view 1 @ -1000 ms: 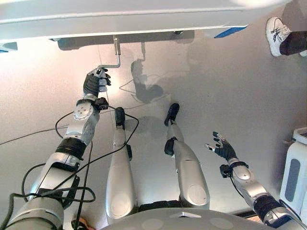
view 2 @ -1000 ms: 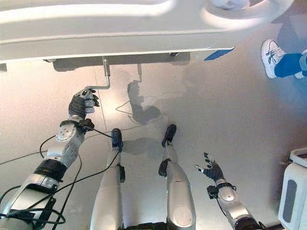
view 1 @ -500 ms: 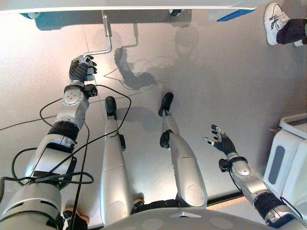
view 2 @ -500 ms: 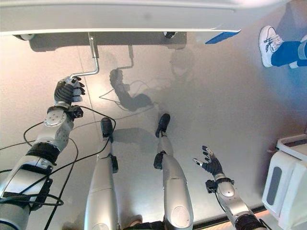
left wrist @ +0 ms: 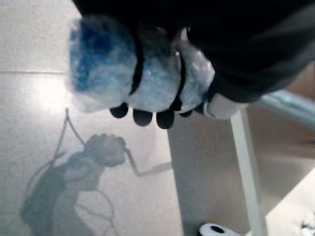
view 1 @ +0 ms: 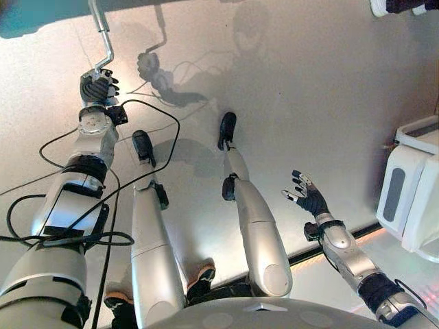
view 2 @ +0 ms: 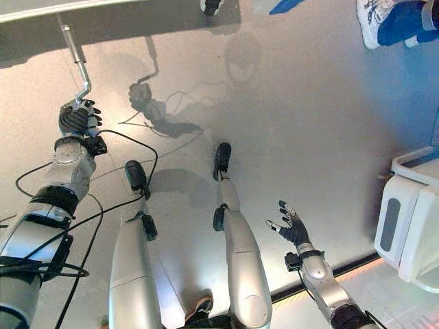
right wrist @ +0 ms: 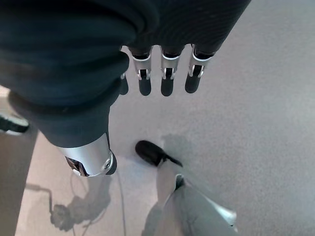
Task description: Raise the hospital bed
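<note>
The crank point(view 1: 103, 41) sits up at eleven o'clock in the head views, a bent metal rod running from under the bed point(view 2: 41, 8) at the top edge down to its grip, and the left hand point(view 1: 95, 87) is wrapped right around that grip, fingers curled tight, as its own wrist view confirms with the knuckles bunched over the bar. So the step in hand looks like winding the crank to lift the bed. To do it well, I'd say keep that fist firm on the grip, sweep it in a full even circle about the rod's axis, and let the wrist follow round so the grip doesn't slip out at the far side of the turn. The right hand point(view 1: 306, 197) hangs out at four o'clock, fingers spread and holding nothing, well apart from the crank over the floor point(view 1: 295, 103). A person's shoe point(view 2: 369, 22) shows at one o'clock, and a white cabinet point(view 1: 411, 199) stands at three.
</note>
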